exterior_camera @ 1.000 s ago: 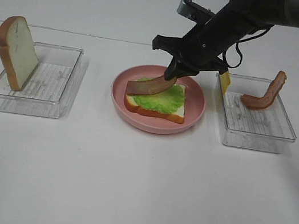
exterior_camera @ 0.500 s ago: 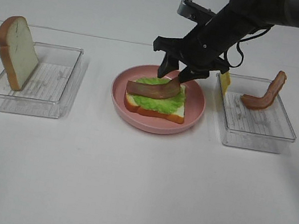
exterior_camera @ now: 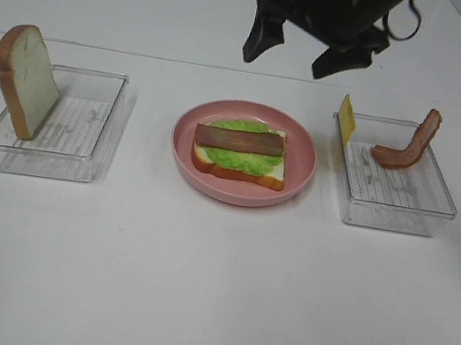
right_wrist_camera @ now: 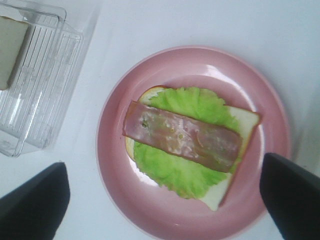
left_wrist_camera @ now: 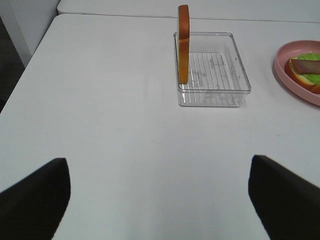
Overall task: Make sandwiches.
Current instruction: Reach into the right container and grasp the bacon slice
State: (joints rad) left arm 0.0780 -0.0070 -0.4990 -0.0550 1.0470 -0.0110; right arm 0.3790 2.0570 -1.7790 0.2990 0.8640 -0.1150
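Right gripper [exterior_camera: 295,52], now open, has lifted to twelve o'clock of the plate [exterior_camera: 236,193], leaving bacon [exterior_camera: 239,141] flat on lettuce [exterior_camera: 245,163]; cheese [exterior_camera: 345,119] likely next.

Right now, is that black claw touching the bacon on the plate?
Apart. The exterior high view shows the right gripper hanging open well above the bacon strip, with clear space between them.

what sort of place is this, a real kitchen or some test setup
Most likely a robot test bench, not a kitchen: a bare white table, a half-built toy sandwich on a pink plate, and wire racks holding the spare pieces.
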